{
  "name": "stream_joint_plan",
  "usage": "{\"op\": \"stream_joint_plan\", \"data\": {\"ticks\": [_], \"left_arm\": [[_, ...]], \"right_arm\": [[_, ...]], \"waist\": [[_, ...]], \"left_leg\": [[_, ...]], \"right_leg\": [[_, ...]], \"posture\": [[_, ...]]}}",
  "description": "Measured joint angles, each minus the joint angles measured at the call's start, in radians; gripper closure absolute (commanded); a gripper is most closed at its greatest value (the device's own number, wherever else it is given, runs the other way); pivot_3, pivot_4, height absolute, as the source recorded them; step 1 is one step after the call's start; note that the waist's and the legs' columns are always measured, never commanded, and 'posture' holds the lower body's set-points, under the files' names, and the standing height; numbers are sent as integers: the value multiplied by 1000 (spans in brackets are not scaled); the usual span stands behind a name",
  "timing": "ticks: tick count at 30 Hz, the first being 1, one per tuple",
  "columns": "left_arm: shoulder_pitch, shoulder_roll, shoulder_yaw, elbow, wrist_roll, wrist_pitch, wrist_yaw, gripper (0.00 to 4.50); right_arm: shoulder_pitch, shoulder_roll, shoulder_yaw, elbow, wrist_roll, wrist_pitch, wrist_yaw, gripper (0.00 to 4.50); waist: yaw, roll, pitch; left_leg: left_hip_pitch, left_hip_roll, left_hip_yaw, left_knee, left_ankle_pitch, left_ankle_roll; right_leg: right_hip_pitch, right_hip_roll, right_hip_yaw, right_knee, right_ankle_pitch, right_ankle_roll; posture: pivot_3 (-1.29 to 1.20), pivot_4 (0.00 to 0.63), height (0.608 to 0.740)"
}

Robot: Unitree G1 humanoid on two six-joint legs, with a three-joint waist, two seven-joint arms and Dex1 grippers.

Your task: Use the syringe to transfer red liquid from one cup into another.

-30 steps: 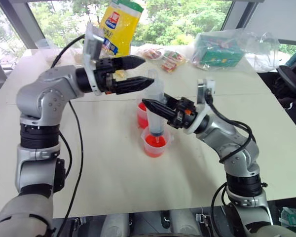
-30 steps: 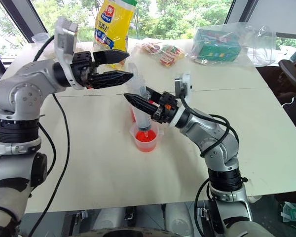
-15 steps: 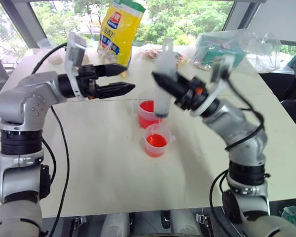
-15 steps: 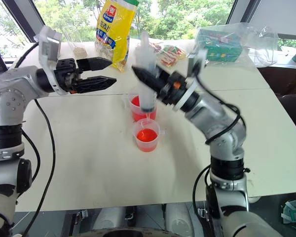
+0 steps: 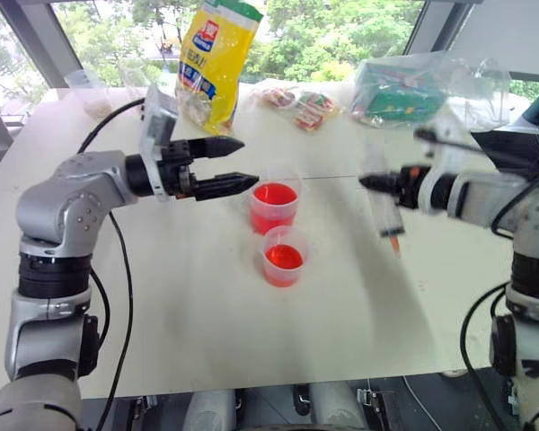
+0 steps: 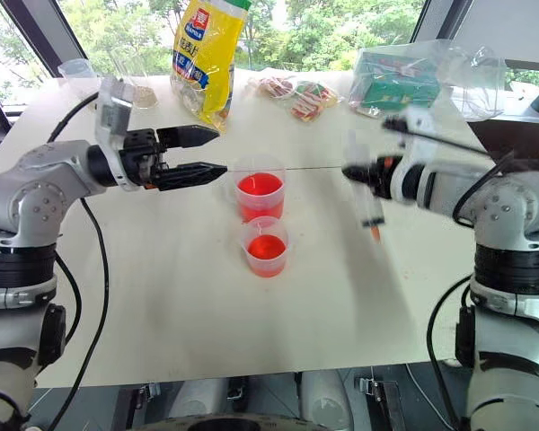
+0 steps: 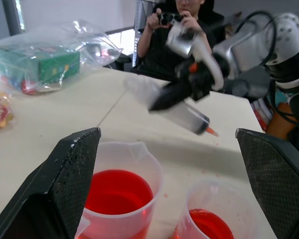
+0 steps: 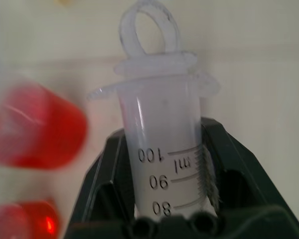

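Your right gripper (image 6: 364, 172) is clenched on the barrel of the large clear plastic syringe (image 6: 372, 214) with printed scale marks, which hangs with its orange-red tip down over bare table, well off to the right of both cups. In the right wrist view the plunger sits pushed fully in and the barrel looks empty, so you can judge this load already delivered. The taller, wider clear plastic cup (image 5: 273, 206) holds plenty of bright orange-red liquid (image 5: 274, 193); the shorter clear cup with the flared rim (image 5: 283, 256), just in front of it, holds a shallower layer. Whether more transfers are wanted you cannot tell from here; otherwise only setting the syringe down remains. Your left gripper (image 5: 234, 163) hangs released and empty beside the taller cup. A yellow snack bag (image 5: 214, 56), a bagged green box (image 5: 397, 92) and wrapped sweets (image 5: 303, 103) lie at the far edge, clear of your way
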Motion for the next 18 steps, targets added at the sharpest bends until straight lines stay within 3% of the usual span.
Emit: {"op": "stream_joint_plan", "data": {"ticks": [8,10,11,14,18], "left_arm": [[37,0,-26,-40,20,-18,-3,39],[50,0,-30,-55,20,-17,1,0],[61,1,-30,-71,19,-16,5,0],[100,2,-32,-118,8,6,15,0],[124,17,-32,-145,-3,22,27,0]], "right_arm": [[19,21,64,87,-158,-33,81,3121],[18,32,63,93,-182,-40,100,2091],[19,41,63,94,-194,-45,107,1793],[23,49,61,72,-208,-47,131,121],[38,38,52,2,-213,-25,164,48]], "waist": [[1,0,0],[1,0,0],[0,0,0],[1,0,0],[2,0,0]], "left_leg": [[0,0,0,0,0,0],[0,0,0,1,0,0],[0,0,0,1,0,0],[0,1,-1,0,0,0],[0,0,-1,0,0,0]], "right_leg": [[0,1,0,0,0,0],[0,1,0,0,0,0],[0,1,0,0,0,0],[0,1,0,0,0,0],[0,1,0,0,0,0]], "posture": [[0,150,740],[0,150,740],[0,150,740],[0,150,740],[0,150,740]]}}
